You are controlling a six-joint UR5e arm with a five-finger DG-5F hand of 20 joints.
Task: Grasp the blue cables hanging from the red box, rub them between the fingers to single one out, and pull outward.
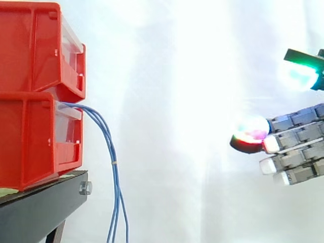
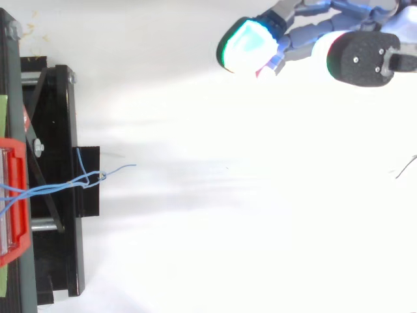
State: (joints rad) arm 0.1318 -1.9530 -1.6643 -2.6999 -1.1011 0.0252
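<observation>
Two red bins are stacked on a black stand (image 1: 45, 202) at the left. The blue cables (image 1: 112, 162) come out of the lower red bin (image 1: 35, 142) and hang down past the stand's edge, held together by a small tie. From above, the cables (image 2: 98, 177) trail off the stand's front. The hand (image 1: 296, 147) is far to the right of the cables, at about the lower bin's height. Its fingers are straight and point left, with the thumb apart above them. Nothing is between them. In the top view the hand (image 2: 313, 32) sits at the upper right.
The upper red bin (image 1: 38, 48) overhangs the cables' exit. A white curtain lies behind everything. A wide gap separates the hand from the hanging cables.
</observation>
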